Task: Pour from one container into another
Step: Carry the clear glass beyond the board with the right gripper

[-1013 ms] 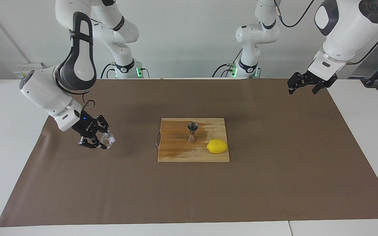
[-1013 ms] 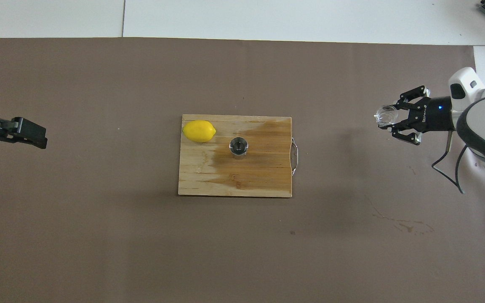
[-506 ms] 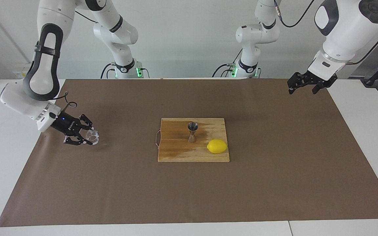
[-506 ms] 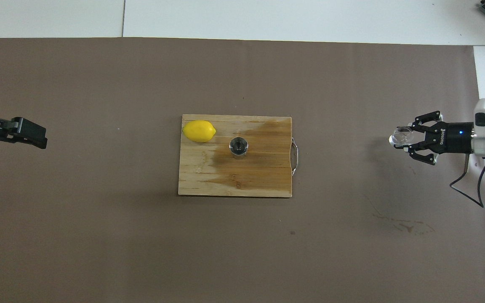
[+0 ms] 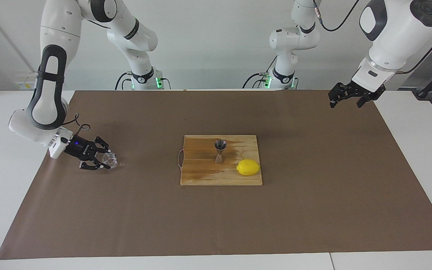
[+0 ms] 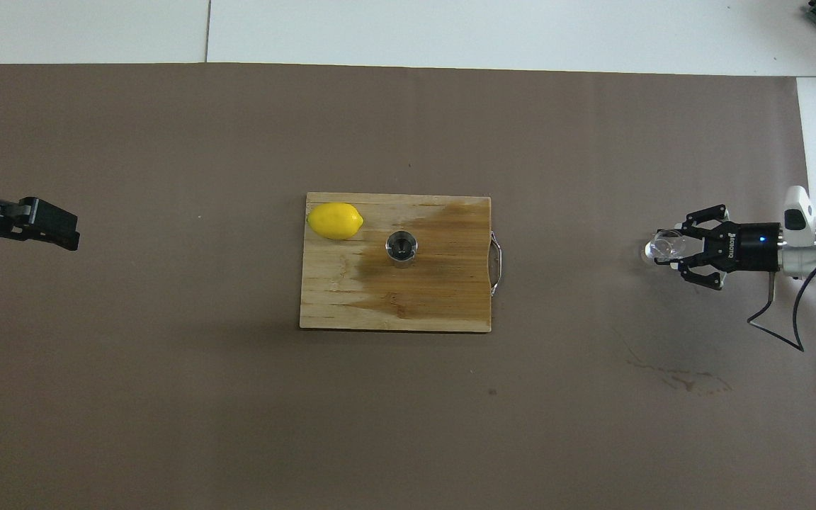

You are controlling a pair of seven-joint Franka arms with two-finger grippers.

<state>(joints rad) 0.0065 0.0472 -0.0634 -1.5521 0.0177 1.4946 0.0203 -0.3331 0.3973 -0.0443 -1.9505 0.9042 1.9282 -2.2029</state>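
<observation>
The right gripper [image 5: 105, 160] is clamped on the small clear glass cup [image 5: 110, 160], low over the brown mat [image 5: 313, 210] at the right arm's end of the table, well apart from the cutting board [image 5: 201, 176]. I cannot tell if the cup touches the mat or hangs just above it. The steel jigger [image 5: 220, 150] stands upright on the board, with the lemon [image 5: 248, 167] near it. The board looks wet around the jigger.

The left gripper [image 5: 347, 96] waits with fingers apart, high over the mat's edge at the left arm's end.

The step seems to be setting the cup down. To do it well, the cup should come flat on its base before the fingers part, then the gripper should pull back level, so the light glass does not tip or roll.
</observation>
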